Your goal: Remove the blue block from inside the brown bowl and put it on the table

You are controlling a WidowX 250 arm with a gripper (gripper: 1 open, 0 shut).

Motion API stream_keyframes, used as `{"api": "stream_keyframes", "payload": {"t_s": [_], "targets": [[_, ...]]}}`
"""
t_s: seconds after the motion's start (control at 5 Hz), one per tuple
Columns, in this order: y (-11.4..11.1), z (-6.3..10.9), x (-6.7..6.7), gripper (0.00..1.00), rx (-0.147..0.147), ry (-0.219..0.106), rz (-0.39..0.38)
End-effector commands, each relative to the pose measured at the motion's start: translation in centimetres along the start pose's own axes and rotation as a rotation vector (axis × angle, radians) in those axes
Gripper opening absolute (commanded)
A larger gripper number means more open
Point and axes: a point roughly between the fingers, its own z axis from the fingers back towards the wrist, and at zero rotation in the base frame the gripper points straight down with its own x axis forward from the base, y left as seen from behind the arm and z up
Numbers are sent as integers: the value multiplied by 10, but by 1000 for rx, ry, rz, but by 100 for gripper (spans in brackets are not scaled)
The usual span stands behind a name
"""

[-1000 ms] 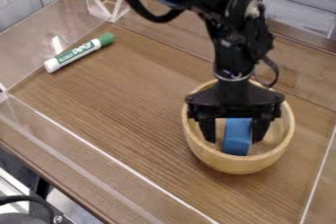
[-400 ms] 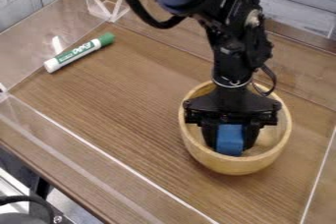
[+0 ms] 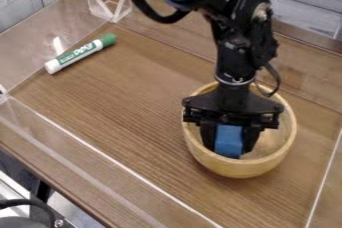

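Note:
The brown bowl (image 3: 209, 154) sits on the table (image 3: 120, 97) at the lower right. Inside it stands the blue block (image 3: 229, 141), upright between the two black fingers of my gripper (image 3: 230, 130). The gripper points straight down into the bowl and its fingers press against the block's sides, so it is shut on the block. The block's lower end is still inside the bowl, and whether it touches the bottom I cannot tell. The black arm rises from the gripper toward the top of the view.
A green-and-white marker (image 3: 80, 53) lies on the table at the upper left. Low clear acrylic walls (image 3: 47, 132) edge the tabletop. A clear acrylic piece (image 3: 104, 7) stands at the back.
The fingers have closed in from a wide stance onto the blue block's sides. The hand has stayed over the bowl.

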Motion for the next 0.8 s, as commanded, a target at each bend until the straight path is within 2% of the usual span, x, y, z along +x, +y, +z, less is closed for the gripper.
{"api": "stream_keyframes", "payload": {"t_s": [0.0,0.6], "targets": [[-10,24,9,0,-40,-57,-32],[-6,45,9,0,-23,-37,-67]]}}
